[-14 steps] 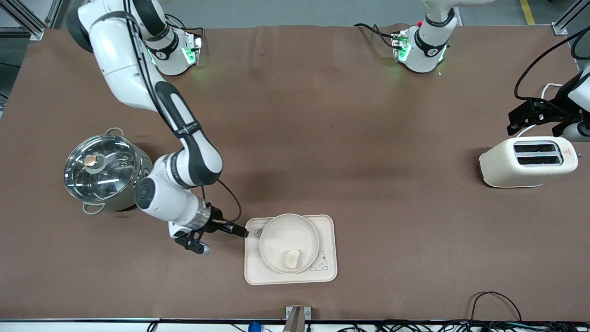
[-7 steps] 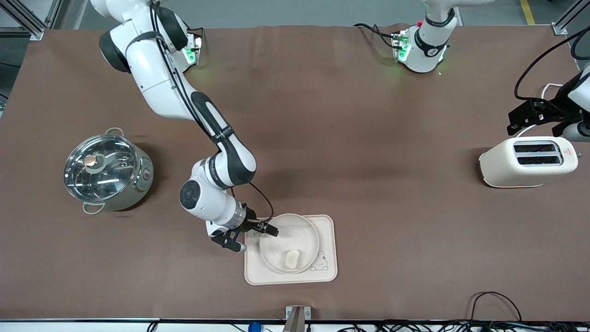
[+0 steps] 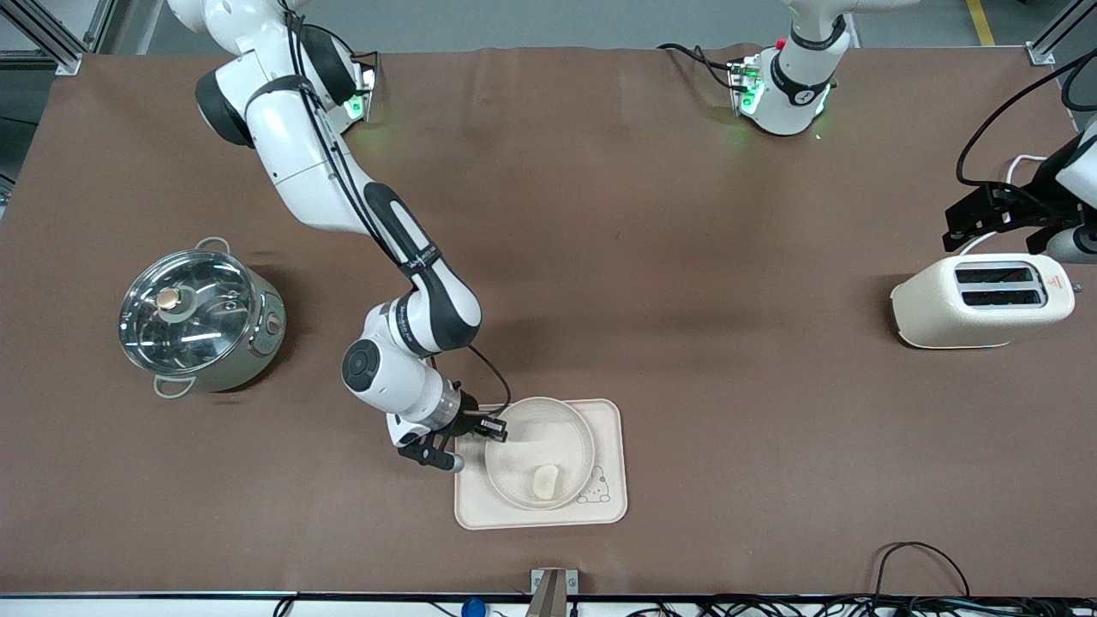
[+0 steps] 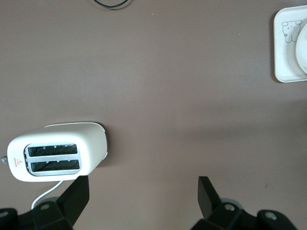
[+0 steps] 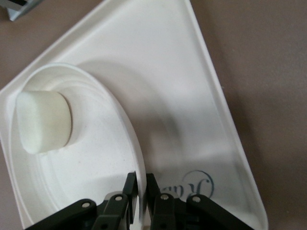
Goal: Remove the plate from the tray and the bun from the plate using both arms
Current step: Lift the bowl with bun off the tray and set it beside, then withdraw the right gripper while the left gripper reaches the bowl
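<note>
The right gripper (image 3: 495,428) clamps the rim of the plate (image 3: 539,437), its jaws closed on the raised edge at about the plate's ten o'clock in the front view, one finger inside the rim and one outside. The plate rests on the cream tray (image 3: 610,507), which lies on the brown desk (image 3: 600,257) near the front camera's edge. The bun (image 3: 545,481) lies inside the plate at about six o'clock, well apart from the gripped edge; the right wrist view shows the same bun (image 5: 44,121) against the plate's inner wall (image 5: 120,129).

The left gripper (image 4: 144,201) waits over bare desk beside the white toaster (image 3: 981,300) at the left arm's end, jaws spread and holding nothing. A lidded steel pot (image 3: 199,319) stands at the right arm's end.
</note>
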Robot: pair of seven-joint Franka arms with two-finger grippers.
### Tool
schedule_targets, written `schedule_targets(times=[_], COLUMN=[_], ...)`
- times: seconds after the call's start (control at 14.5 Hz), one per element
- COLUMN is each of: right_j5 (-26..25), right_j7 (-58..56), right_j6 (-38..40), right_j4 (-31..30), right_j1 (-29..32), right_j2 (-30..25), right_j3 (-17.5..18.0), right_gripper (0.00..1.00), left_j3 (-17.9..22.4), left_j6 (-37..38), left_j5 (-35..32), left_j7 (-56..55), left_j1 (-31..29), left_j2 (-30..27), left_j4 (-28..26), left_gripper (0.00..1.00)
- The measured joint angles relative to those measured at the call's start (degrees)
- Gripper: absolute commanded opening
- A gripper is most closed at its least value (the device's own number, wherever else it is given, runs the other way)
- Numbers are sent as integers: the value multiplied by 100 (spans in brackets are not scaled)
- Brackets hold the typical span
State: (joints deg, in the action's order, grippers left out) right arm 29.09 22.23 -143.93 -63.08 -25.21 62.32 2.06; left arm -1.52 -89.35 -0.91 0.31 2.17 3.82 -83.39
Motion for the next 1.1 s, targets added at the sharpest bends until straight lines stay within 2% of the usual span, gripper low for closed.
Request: schedule_targets(times=[0.28, 0.41, 0.69, 0.9, 1.1], right_j5=[-2, -2, 53, 795, 1213], right_j7=[-147, -265, -704, -1764, -2540], right_j6=[72, 81, 86, 78, -402], right_j4=[30, -353, -2103, -3756, -5053], right_j1=[-85, -105, -99, 28, 74], right_j2=[-216, -564, -1936, -3168, -3806], right_j3=[50, 204, 403, 459, 526], right_gripper=[0, 0, 0, 0, 0], left_j3=[0, 0, 0, 0, -13], left_j6=[0, 0, 2, 12, 16], left_j5=[0, 0, 0, 0, 100], left_j7=[0, 0, 0, -5, -156], left_j1=[0, 0, 0, 0, 6], left_j2=[1, 1, 3, 8, 15], left_j4=[1, 1, -3, -44, -188], left_gripper=[100, 100, 100, 100, 100])
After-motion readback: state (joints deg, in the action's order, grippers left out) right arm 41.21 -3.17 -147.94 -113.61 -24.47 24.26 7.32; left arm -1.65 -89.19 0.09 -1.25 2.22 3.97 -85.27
